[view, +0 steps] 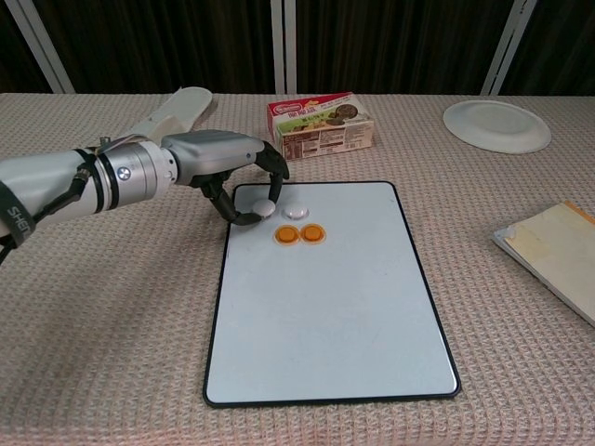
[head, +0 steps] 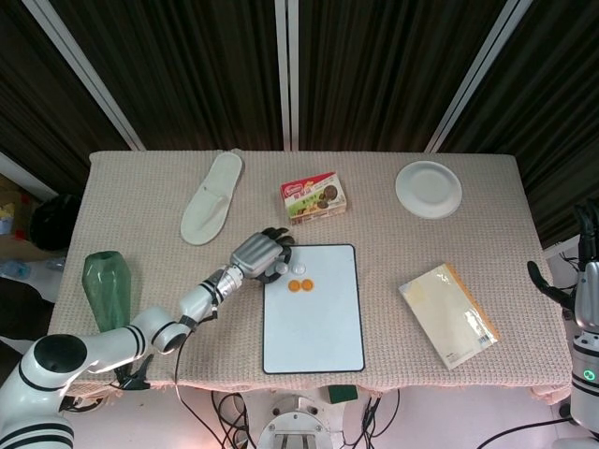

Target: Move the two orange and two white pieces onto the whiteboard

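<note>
Pinching white piece (view: 265,207) w/ left hand (view: 228,169) over whiteboard (view: 325,307) corner; right hand (head: 582,271) state unclear.

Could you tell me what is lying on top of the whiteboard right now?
On the whiteboard lie two orange pieces and one white piece. A second white piece is over it, pinched in the left hand; whether it touches is hidden.

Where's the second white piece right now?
In the chest view, the second white piece is pinched in the left hand over the whiteboard's top-left corner, just left of the other white piece.
</note>
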Action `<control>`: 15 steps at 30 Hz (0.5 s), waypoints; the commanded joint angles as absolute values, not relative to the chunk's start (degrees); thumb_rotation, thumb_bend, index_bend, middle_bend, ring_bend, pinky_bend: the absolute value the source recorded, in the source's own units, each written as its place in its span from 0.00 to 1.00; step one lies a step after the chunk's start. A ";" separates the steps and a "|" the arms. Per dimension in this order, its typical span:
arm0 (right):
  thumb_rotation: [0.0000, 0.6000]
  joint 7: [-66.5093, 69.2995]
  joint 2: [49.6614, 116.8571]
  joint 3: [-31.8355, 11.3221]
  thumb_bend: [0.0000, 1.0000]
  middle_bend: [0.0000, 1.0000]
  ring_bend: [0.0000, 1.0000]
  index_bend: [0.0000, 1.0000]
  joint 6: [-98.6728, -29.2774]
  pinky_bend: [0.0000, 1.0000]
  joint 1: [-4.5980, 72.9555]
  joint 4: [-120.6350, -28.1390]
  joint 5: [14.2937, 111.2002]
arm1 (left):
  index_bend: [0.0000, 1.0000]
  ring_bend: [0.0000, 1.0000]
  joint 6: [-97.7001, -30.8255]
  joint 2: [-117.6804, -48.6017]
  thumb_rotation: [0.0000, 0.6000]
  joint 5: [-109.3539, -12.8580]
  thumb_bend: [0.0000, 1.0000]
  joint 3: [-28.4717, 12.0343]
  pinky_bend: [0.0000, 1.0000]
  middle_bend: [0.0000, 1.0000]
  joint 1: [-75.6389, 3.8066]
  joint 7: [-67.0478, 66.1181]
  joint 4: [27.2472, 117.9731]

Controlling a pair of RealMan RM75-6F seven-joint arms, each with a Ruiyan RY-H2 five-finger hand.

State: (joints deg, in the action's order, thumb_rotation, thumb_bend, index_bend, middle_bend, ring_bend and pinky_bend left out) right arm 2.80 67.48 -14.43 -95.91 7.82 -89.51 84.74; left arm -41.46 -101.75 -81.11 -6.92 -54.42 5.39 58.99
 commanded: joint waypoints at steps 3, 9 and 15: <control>1.00 2.68 67.42 -14.41 0.21 0.00 0.00 0.00 -95.96 0.00 7.74 -89.54 84.70 | 0.48 0.06 -41.70 -101.56 1.00 -80.89 0.31 -6.98 0.15 0.19 -54.51 5.07 59.60; 1.00 2.70 67.47 -14.34 0.21 0.00 0.00 0.00 -95.89 0.00 7.74 -89.51 84.72 | 0.48 0.06 -41.68 -101.68 1.00 -80.72 0.31 -6.87 0.15 0.19 -54.73 4.93 60.06; 1.00 2.87 67.48 -14.36 0.21 0.00 0.00 0.00 -95.96 0.00 7.69 -89.39 84.70 | 0.48 0.06 -41.41 -102.20 1.00 -80.51 0.31 -6.79 0.15 0.19 -55.06 4.84 59.61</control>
